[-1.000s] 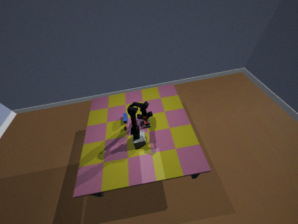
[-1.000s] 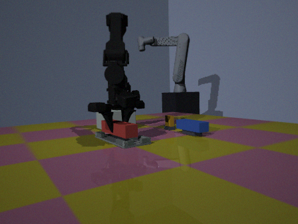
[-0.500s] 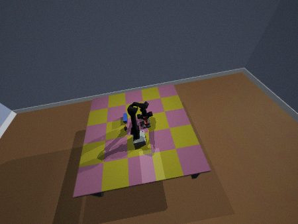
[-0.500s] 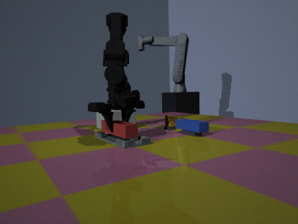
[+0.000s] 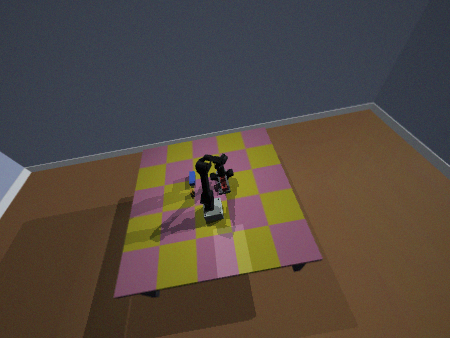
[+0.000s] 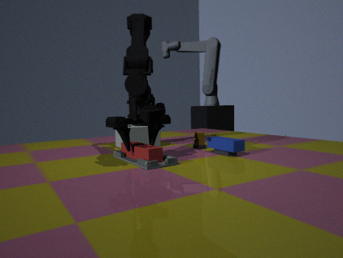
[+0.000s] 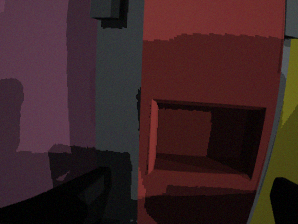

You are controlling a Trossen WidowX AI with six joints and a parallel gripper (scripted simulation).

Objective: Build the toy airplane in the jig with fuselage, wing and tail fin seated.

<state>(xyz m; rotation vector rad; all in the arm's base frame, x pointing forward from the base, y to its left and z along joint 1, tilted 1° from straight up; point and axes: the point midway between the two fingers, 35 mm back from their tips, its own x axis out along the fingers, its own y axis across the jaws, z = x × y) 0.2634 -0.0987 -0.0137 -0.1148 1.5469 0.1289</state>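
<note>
- One red fuselage [image 6: 145,151], one blue wing [image 6: 225,144], one orange tail fin [image 6: 199,140].
- Fuselage: blocky, rectangular top socket [image 7: 208,144], lying in the grey cradle [image 6: 146,162], centre-left.
- End effector [image 6: 138,134] spread wide astride it, gripping nothing.

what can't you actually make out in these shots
- Top view: the fuselage and blue wing are too small to show detail; the arm covers part of the jig.
- Exterior view: the fin is small and dim, its tab unreadable; the hand hides the fuselage's rear.
- Wrist view: the fuselage's ends are cut off by the frame, so only one socket shows.
</note>
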